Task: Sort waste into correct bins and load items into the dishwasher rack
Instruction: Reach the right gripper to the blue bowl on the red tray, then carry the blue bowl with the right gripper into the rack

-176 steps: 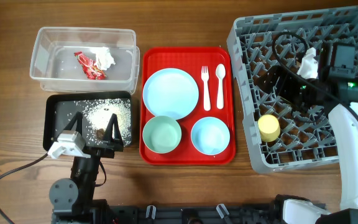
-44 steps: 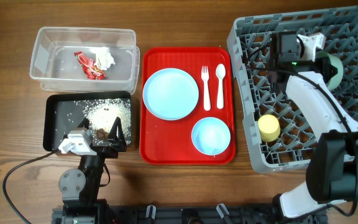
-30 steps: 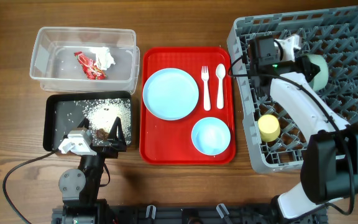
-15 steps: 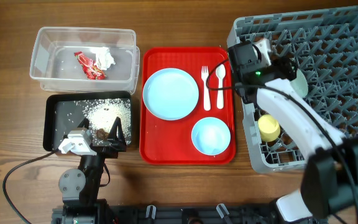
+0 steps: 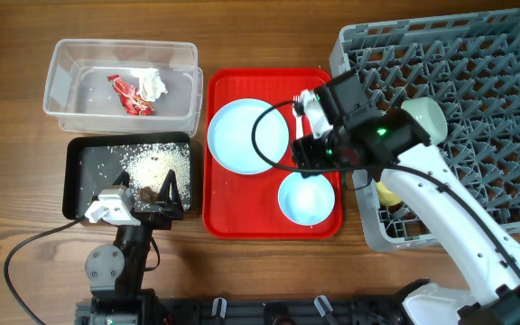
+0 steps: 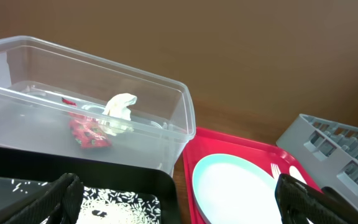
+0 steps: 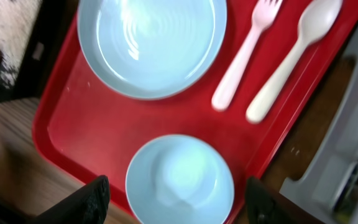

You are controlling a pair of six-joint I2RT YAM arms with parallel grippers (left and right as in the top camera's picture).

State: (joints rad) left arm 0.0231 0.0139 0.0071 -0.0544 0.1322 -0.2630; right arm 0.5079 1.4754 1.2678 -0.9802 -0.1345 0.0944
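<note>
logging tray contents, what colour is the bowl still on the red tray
Light blue; the bowl shows best in the right wrist view.

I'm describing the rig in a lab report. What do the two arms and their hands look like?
The right arm has smooth white links, a black wrist block with a small green light, and a looping black cable. The left arm is black, with a white block at its wrist and a trailing black cable. The left hand and right hand both have dark fingers.
</note>
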